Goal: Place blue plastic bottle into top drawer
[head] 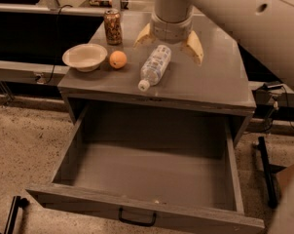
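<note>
Camera view: bottle (155, 67) lies flat near the front edge of the cabinet top (210, 84), cap frontward, its long axis running back under the gripper (169, 50), whose fingers are spread wide astride its rear end. Orange (118, 59) sits just left; the open drawer (137, 209) waits below the front edge.

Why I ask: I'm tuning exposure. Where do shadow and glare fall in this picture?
Camera view: warm, dim light; the deep grey wooden top drawer is darkest at its back, under the cabinet top; the clear plastic bottle with the blue-and-white label shows only soft highlights; the open end effector stands at the bottle's far end.
</note>
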### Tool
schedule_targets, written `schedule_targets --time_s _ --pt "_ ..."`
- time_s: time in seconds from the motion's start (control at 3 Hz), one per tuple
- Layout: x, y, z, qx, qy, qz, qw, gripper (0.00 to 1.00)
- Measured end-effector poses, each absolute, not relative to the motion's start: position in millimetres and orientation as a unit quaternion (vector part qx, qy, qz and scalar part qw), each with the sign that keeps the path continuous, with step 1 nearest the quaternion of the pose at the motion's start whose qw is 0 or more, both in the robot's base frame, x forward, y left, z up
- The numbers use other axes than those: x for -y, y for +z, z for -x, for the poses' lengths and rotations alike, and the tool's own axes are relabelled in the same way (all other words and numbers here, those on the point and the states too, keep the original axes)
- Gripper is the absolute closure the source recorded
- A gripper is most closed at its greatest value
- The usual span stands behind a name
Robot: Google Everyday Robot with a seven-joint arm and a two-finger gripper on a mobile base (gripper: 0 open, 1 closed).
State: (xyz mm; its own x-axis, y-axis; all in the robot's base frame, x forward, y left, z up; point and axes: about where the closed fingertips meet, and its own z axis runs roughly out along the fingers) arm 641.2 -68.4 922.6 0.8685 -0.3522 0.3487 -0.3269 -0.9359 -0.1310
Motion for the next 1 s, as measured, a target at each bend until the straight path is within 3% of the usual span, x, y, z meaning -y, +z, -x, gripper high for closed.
schedule_targets --time_s 1.0 --pt "110.6 869.0 -714.0 -0.204 -0.167 0.964 -0.018 0.00"
